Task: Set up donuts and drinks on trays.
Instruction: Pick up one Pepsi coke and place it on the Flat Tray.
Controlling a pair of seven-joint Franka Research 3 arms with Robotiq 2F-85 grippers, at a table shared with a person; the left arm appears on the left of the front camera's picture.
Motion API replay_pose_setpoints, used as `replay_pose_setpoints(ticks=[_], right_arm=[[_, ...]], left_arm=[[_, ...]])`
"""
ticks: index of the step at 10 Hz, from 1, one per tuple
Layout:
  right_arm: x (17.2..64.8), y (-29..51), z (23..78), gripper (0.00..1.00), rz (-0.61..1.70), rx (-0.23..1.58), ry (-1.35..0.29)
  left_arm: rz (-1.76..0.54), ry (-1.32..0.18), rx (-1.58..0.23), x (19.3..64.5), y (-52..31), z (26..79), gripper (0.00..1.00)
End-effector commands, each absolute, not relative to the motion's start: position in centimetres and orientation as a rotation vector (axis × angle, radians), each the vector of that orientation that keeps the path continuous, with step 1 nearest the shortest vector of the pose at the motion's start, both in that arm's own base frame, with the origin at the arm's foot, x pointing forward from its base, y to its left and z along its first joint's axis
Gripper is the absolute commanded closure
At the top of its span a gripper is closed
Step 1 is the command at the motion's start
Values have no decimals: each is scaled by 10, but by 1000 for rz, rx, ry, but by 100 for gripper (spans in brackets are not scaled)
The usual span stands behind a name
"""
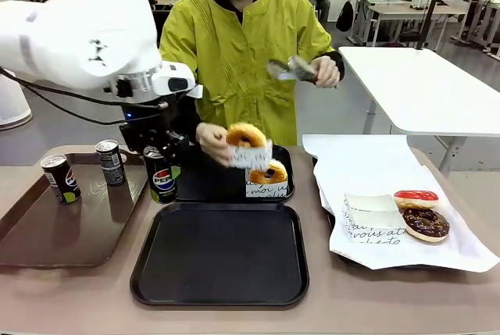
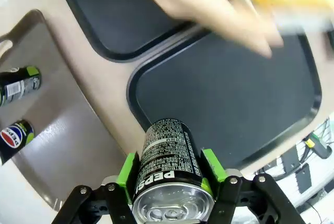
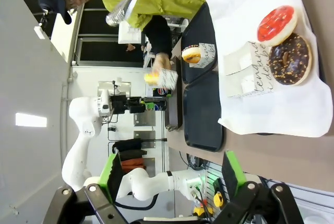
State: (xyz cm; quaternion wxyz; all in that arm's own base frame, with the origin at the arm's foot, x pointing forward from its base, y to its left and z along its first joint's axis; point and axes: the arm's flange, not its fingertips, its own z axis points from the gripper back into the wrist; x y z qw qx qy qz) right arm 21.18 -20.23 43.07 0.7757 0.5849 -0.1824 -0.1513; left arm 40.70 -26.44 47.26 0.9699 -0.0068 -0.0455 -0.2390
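Left claw (image 2: 171, 172) grips Pepsi can (image 2: 167, 151) by black tray (image 1: 219, 257) on tan table (image 1: 375, 296).

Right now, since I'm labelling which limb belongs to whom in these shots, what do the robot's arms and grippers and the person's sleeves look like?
The left arm is glossy white with rounded joints; black cables run beneath it. The left gripper and right gripper are black linkages with green pads. The person wears yellow-green sleeves with dark cuffs.

Tan table (image 1: 375, 304), two black trays (image 1: 219, 257), brown tray (image 1: 70, 233), paper-covered tray (image 1: 359, 163)
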Motion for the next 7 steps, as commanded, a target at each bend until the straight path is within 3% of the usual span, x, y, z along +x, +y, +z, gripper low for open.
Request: replay_pose_setpoints(ticks=[1, 2, 3, 4, 7], right_arm=[[212, -202, 431, 0, -322, 1269, -396], [212, -202, 431, 0, -322, 1269, -396], [212, -202, 431, 0, -322, 1269, -396], [212, -202, 431, 0, -322, 1269, -396], [212, -202, 431, 0, -322, 1269, -396]], left_arm=[[-488, 27, 56, 394, -241, 505, 39], [-595, 110, 29, 345, -201, 549, 39], [-679, 73, 5, 300, -166, 583, 39], [-667, 42, -14, 283, -146, 598, 39], [-566, 44, -47, 298, -141, 590, 39]])
